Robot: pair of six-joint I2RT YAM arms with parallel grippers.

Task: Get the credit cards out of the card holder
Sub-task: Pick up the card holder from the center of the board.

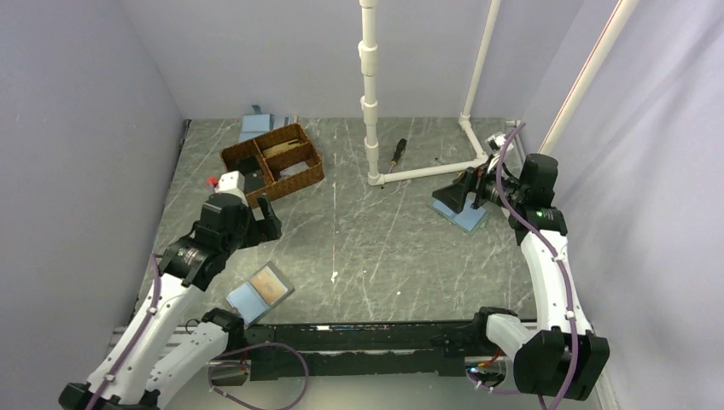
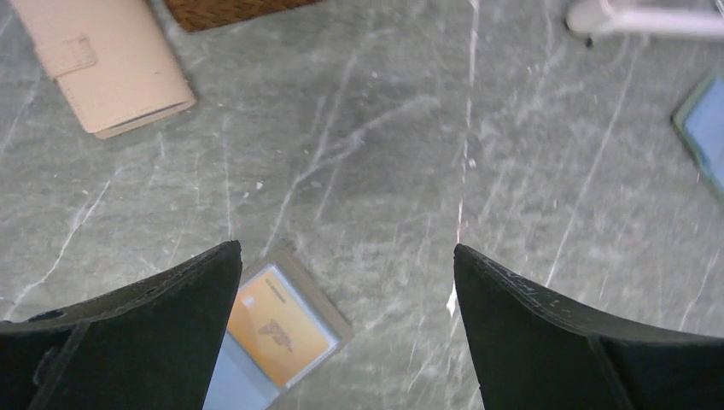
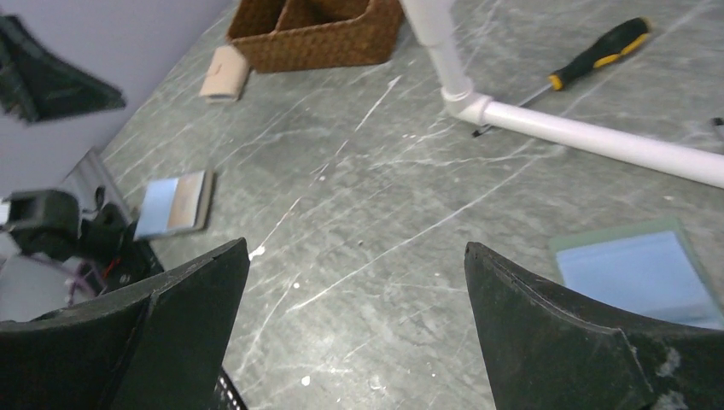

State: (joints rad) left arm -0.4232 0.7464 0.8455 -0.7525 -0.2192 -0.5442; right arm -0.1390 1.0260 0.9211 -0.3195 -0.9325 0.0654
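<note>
Both claws stand spread wide, and neither pinches anything. A blue folder (image 3: 636, 272) lies flat on the grey marbled table (image 1: 384, 256), on the right side near the bend of the white pipe frame (image 1: 370, 85). From the right wrist it shows as a light-blue panel with thin pale edging, partly hidden behind one finger. The right gripper (image 1: 451, 196) hangs just beside it, tilted down; whether a finger touches it I cannot tell.

The left gripper (image 2: 346, 252) hovers over bare table on the left side. Below its one finger lies a second blue folder (image 2: 286, 329) with an orange-brown card on one half. The card holder, a beige snap wallet (image 2: 102, 64), rests just beside the brown wicker basket (image 1: 273, 162), and a third blue folder (image 1: 256, 126) sits behind the basket against the back wall. A black-and-yellow screwdriver (image 3: 598, 51) lies near the pipe's foot, well apart from the card holder.
</note>
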